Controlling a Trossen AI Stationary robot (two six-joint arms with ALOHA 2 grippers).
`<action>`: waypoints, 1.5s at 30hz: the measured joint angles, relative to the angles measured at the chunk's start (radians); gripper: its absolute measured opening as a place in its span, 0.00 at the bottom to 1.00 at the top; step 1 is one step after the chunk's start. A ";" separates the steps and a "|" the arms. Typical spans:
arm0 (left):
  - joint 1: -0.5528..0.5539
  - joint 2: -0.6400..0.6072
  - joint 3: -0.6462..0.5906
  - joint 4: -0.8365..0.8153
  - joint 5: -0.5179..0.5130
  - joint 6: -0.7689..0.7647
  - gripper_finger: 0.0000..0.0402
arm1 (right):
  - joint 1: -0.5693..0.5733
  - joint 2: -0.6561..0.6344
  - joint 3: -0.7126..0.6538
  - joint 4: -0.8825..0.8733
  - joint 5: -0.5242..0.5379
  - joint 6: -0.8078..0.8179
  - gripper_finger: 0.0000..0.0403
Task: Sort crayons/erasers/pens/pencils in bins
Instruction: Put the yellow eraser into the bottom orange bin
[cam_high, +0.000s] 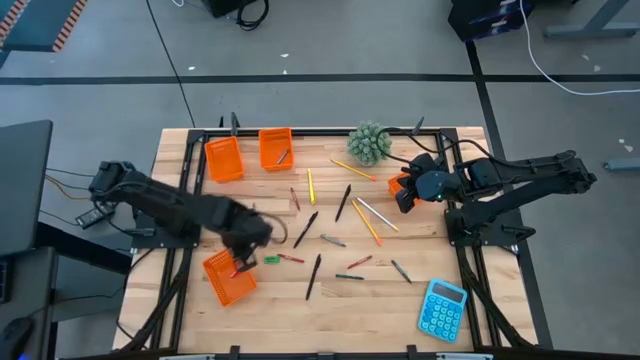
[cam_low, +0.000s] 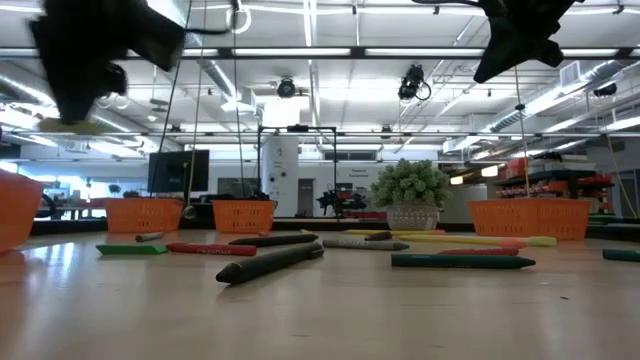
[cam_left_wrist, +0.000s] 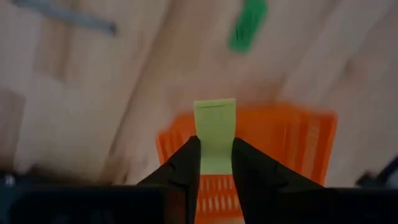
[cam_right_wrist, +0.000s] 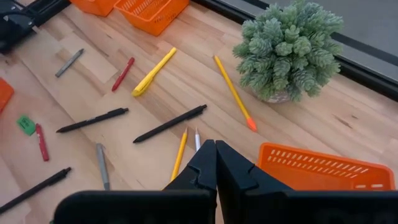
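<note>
My left gripper (cam_left_wrist: 216, 146) is shut on a yellow-green eraser (cam_left_wrist: 214, 118) above the near-left orange bin (cam_left_wrist: 286, 134), which also shows in the high view (cam_high: 228, 277). A green eraser (cam_high: 271, 260) lies on the table beside that bin. Pens, pencils and crayons lie scattered over the table's middle (cam_high: 340, 230). My right gripper (cam_right_wrist: 216, 146) is shut and empty, hovering by the right orange bin (cam_right_wrist: 323, 165). Two more bins (cam_high: 223, 160) (cam_high: 275, 148) stand at the far left. My left gripper pinches the yellow-green eraser between its two fingers by the eraser's two side faces at its upper half. Its lower half sticks out past the fingertips. The fingers point down from above, and the eraser is lifted clear over the bin.
A small potted plant (cam_high: 370, 143) stands at the far edge, near my right gripper. A blue calculator (cam_high: 443, 308) lies at the near right. Dark frame rails (cam_high: 470, 240) run along the table's sides.
</note>
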 joint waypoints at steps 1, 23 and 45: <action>-0.031 -0.018 -0.006 -0.001 -0.001 -0.028 0.22 | 0.000 0.000 0.000 0.000 0.000 -0.002 0.02; -0.447 -0.061 -0.151 0.181 -0.119 -0.645 0.22 | 0.001 0.000 0.000 0.000 0.056 0.014 0.02; -0.357 -0.061 -0.395 0.539 -0.067 -0.676 0.20 | 0.001 0.000 0.000 0.000 0.063 0.066 0.02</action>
